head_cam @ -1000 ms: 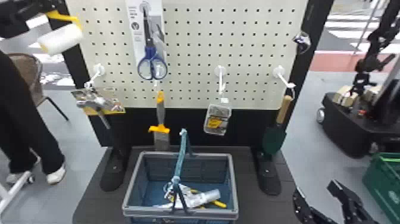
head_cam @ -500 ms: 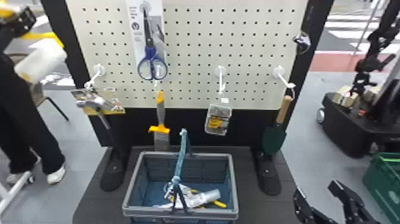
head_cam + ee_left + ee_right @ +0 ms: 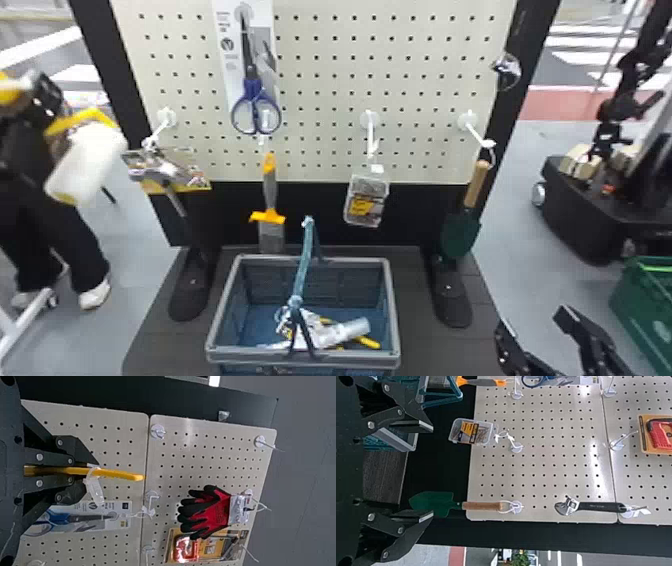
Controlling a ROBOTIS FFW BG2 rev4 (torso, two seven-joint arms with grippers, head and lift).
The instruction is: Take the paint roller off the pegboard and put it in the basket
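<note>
The black two-fingered left gripper (image 3: 89, 475), pinching the white, yellow-framed paint roller (image 3: 86, 161) left of the cream perforated pegboard (image 3: 322, 87), should lower it slowly into the grey-blue plastic basket (image 3: 245, 355), beside its raised teal handle (image 3: 303, 267).

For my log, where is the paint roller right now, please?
In the head view, the paint roller is left of the pegboard, held by the left end effector.

A shop-like setting — pegboard (image 3: 325, 95) hung with carded scissors (image 3: 252, 86), gloves (image 3: 212, 512), trowel (image 3: 459, 235) — basket (image 3: 240, 354) below.
</note>
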